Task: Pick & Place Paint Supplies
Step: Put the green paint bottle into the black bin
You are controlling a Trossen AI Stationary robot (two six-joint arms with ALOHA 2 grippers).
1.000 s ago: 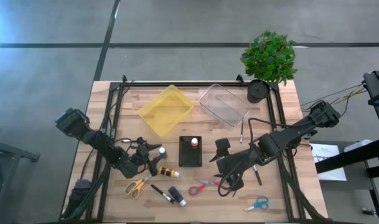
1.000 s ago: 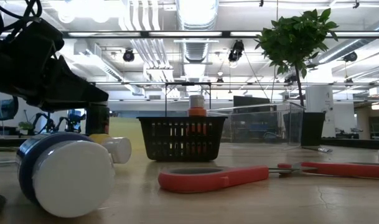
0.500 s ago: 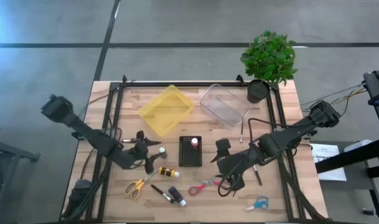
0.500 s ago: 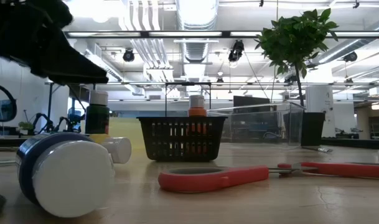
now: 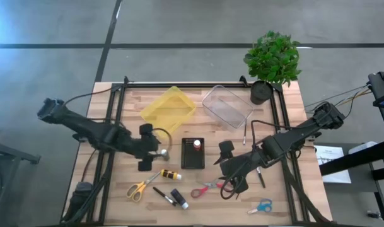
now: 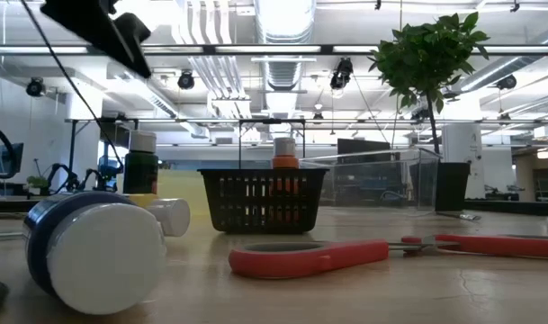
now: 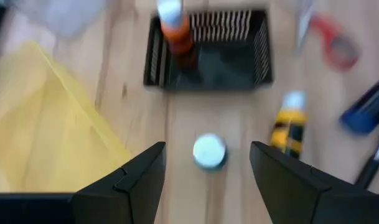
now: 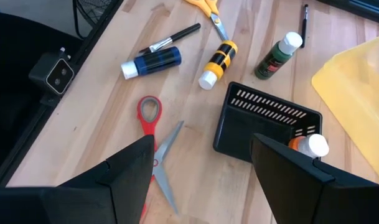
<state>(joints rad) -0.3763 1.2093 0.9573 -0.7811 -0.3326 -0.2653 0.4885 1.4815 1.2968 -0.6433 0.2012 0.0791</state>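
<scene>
A green paint bottle with a white cap (image 5: 166,153) stands upright on the wood left of the black basket (image 5: 193,161). In the left wrist view its cap (image 7: 209,151) shows below, between my open fingers. My left gripper (image 5: 152,149) hovers open above it, high at the top of the low view (image 6: 103,27), clear of the bottle (image 6: 141,162). My right gripper (image 5: 226,159) waits open right of the basket, above the red scissors (image 8: 153,143). An orange bottle (image 5: 196,144) stands in the basket.
A yellow bottle (image 5: 169,174), blue bottle (image 5: 179,198), brush (image 5: 163,195), yellow scissors (image 5: 139,188), red scissors (image 5: 207,188) and blue scissors (image 5: 261,206) lie near the table's near edge. A yellow tray (image 5: 168,111), clear bin (image 5: 227,106) and potted plant (image 5: 272,63) stand at the far side.
My left gripper has risen from low around the green bottle to well above it, hardly shifting sideways. The bottle stays upright where it was. The right arm has kept still.
</scene>
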